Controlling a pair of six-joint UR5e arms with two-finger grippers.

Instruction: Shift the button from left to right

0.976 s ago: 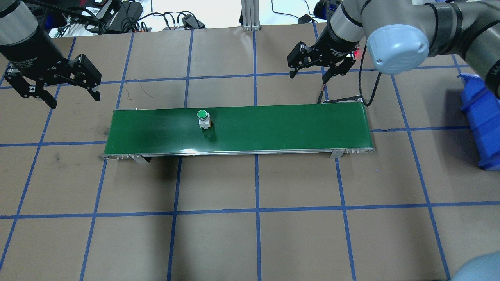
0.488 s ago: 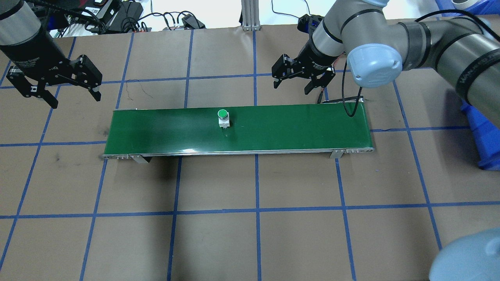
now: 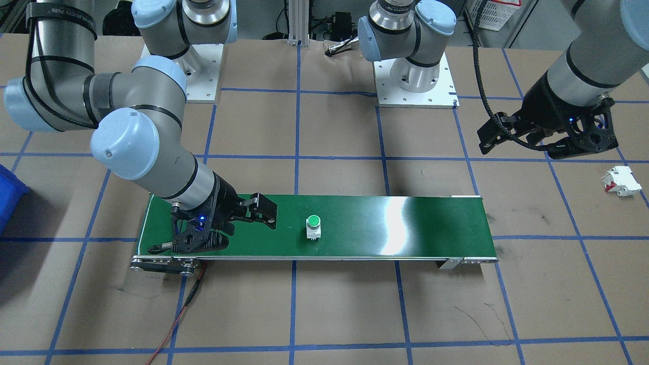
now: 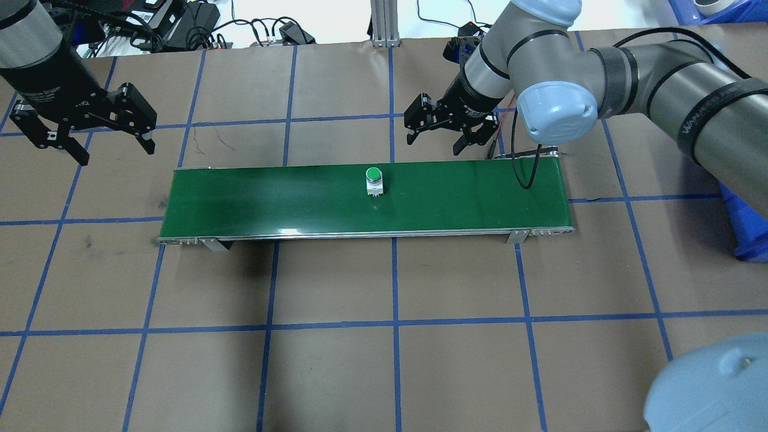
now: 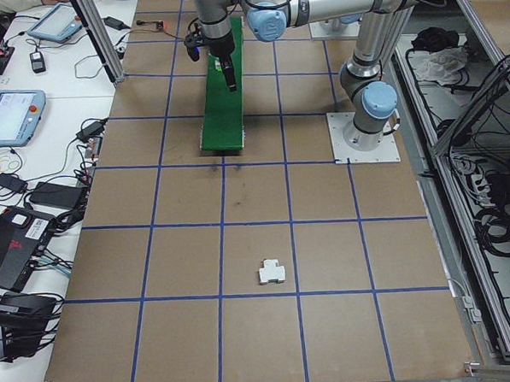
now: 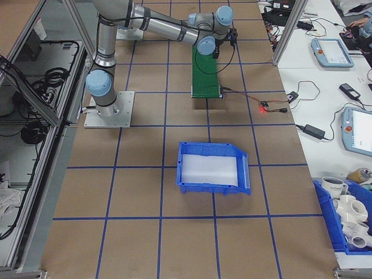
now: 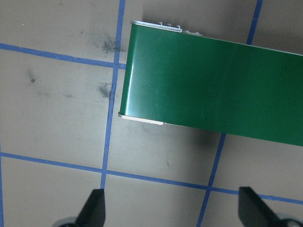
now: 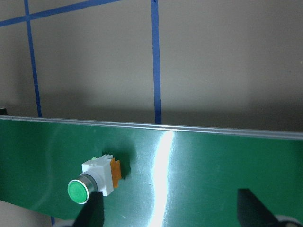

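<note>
Facing the robot from across the table, we see the right gripper (image 3: 241,225) low over the green conveyor belt (image 3: 405,228) near its end, fingers spread and empty, pointing mostly down, tilted a little; the button (image 3: 313,226) stands upright on the belt a short way off, not touching. The left gripper (image 3: 547,139) hangs above the brown table (image 3: 329,304) beyond the belt's other end, fingers also apart and holding nothing; a white boxy part with red marks (image 3: 618,181) lies on the table near it. From the overhead view, the right gripper (image 4: 437,129) appears past the belt's far edge, to the right of the button (image 4: 374,180), which sits near the belt's middle close to that edge; the left gripper (image 4: 90,135) is well away on the left, and a blue bin (image 4: 747,222) shows at the right margin. From the left end of the table, the 2 arms are small and far, and the white part lies alone in the foreground. From the right end, the blue bin sits whole on the table. Looking through the left wrist camera, we see only the belt's end and 2 separated fingertips (image 7: 94,208). Through the right wrist camera, the button (image 8: 94,179) lies close, showing its orange base, which the other views hide.
</note>
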